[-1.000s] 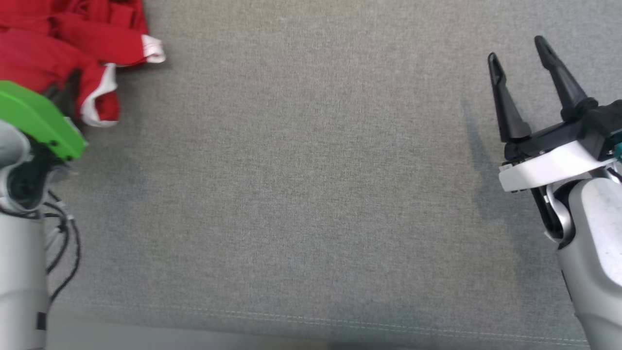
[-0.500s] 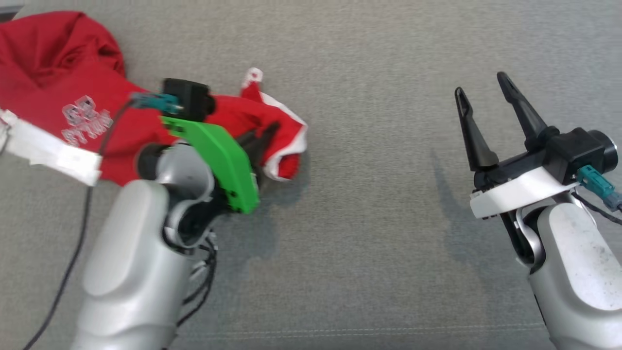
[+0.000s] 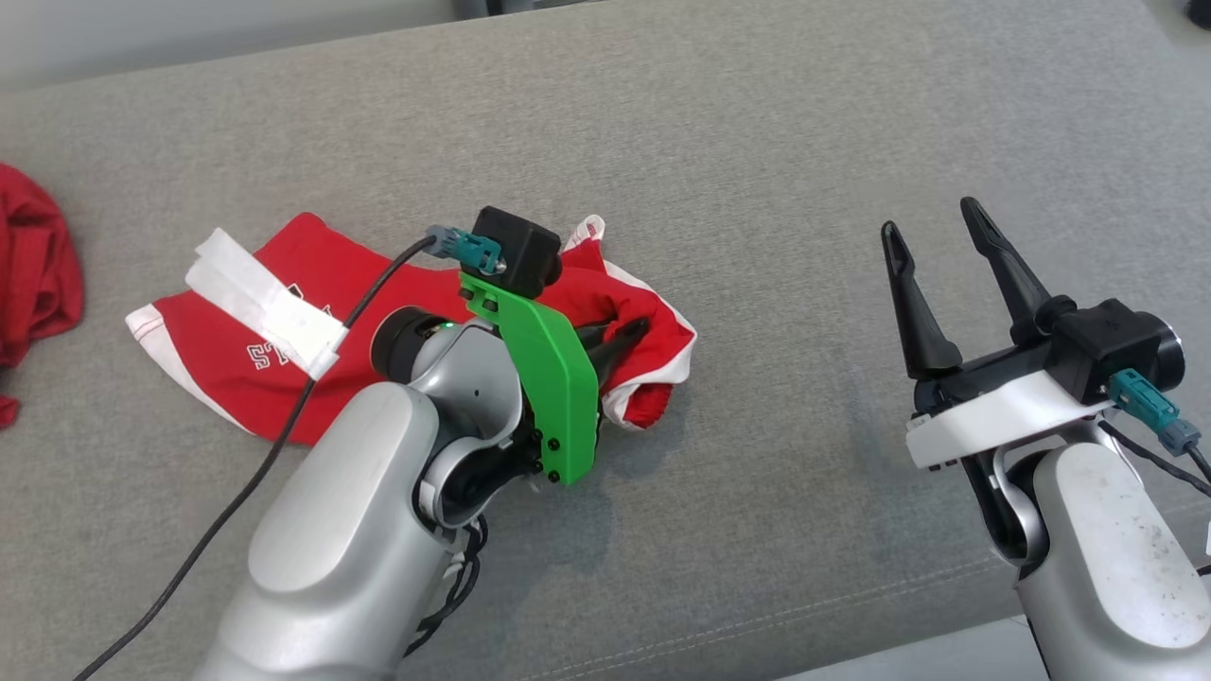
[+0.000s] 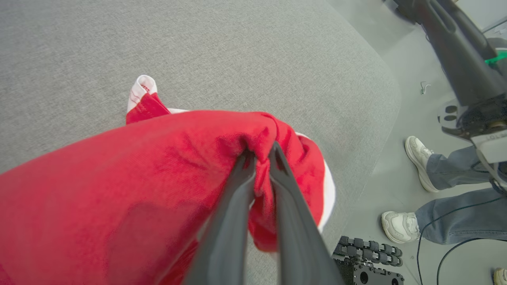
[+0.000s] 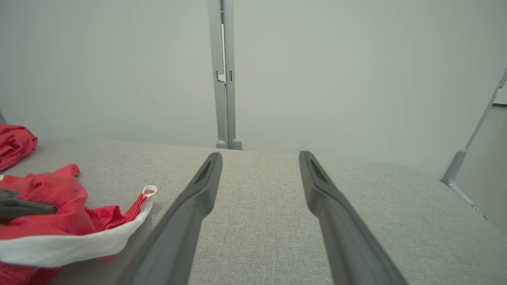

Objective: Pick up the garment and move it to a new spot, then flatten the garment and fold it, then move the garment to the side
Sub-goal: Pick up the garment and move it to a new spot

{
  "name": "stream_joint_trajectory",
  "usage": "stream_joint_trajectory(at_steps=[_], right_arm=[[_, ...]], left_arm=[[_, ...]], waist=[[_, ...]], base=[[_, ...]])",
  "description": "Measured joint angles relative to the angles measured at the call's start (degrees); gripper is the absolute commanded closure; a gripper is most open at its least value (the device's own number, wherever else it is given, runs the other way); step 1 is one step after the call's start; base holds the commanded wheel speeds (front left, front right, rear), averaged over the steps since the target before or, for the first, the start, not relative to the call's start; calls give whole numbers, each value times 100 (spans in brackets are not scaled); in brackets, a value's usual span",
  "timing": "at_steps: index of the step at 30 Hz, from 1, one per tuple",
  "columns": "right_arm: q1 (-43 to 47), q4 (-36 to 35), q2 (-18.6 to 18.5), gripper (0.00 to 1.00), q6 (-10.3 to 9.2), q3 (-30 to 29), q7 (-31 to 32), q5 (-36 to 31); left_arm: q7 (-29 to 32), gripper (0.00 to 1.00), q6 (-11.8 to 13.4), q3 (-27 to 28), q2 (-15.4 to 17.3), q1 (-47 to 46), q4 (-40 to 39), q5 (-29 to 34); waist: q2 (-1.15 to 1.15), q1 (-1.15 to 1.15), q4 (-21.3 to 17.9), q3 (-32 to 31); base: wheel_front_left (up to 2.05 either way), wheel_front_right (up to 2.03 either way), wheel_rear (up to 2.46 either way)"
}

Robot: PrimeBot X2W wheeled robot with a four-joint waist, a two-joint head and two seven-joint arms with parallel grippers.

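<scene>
Now the garment (image 3: pixel 189 345) is clenched at a fold by the left claw (image 4: pixel 259 152) — the rest trailing behind it on the cushion (image 3: pixel 757 142); a clear lift is advised before carrying. Off to its side, the right claw (image 3: pixel 929 218) is spread, empty.

A grey fabric cushion (image 3: pixel 757 142) spans the head view; a person's white shoes (image 4: pixel 399 226) and jeans (image 4: pixel 459 217) stand at lower right of the left wrist view

We've got the left gripper (image 4: pixel 259 152) pinched on a bunched fold of the red garment (image 4: pixel 158 170). Under it grey cushion (image 4: pixel 198 47); a person's white shoes (image 4: pixel 416 156) at right.
</scene>
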Motion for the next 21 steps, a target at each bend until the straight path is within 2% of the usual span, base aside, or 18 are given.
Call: stream_joint_trajectory(at_steps=[4,10,15,21], right_arm=[[78,-24,68,0,1,14,1,0],[88,-8,168,0,38,201,1,26],[90,12,194,0,44,163,0,42],[185,24,98,0,44,27,1,42]], left_arm=[[-3,100,5,-246,12,-6,19,-11],[-248,100,276,-435,62,0,200,-71],[-305,100,332,-773,102,97,357,-86],[-411,100,392,-1084,97,161,432,-214]], waist=[[0,0,-335,-54],[0,0,-845,-97],[0,0,-1238,-117],[0,0,-1379,-166]], base=[[0,0,0],[0,0,0],[0,0,0],[0,0,0]])
